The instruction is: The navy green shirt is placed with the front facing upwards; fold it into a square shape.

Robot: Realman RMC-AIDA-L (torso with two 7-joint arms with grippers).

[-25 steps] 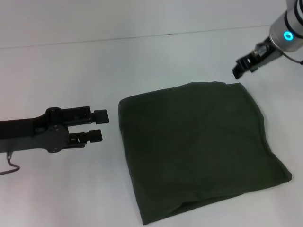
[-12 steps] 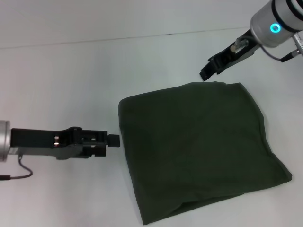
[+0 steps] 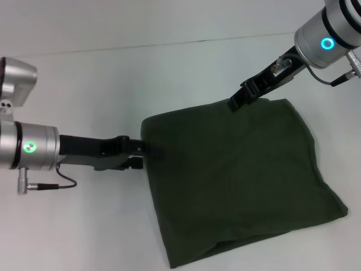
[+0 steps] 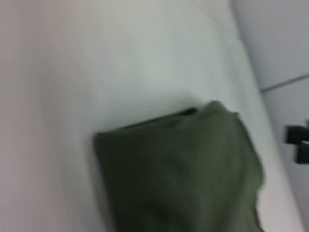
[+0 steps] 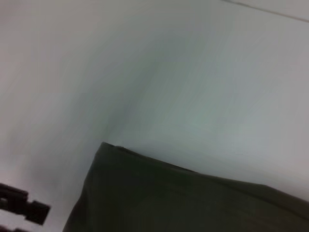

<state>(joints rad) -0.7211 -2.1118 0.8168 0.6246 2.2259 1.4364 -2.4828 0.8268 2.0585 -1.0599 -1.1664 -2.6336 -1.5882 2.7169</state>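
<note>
Folded navy green shirt [image 3: 237, 175] on table [image 3: 113, 79], L gripper [image 3: 148, 150] at left edge, R gripper [image 3: 237, 100] at far edge, grip states unclear

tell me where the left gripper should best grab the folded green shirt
Probably the shirt's left edge, near its far-left corner, coming in low from the robot's left along the table. The layers stack into a thick, straight hem there, and the left gripper already hovers above that edge. The right gripper is at the far edge.
</note>
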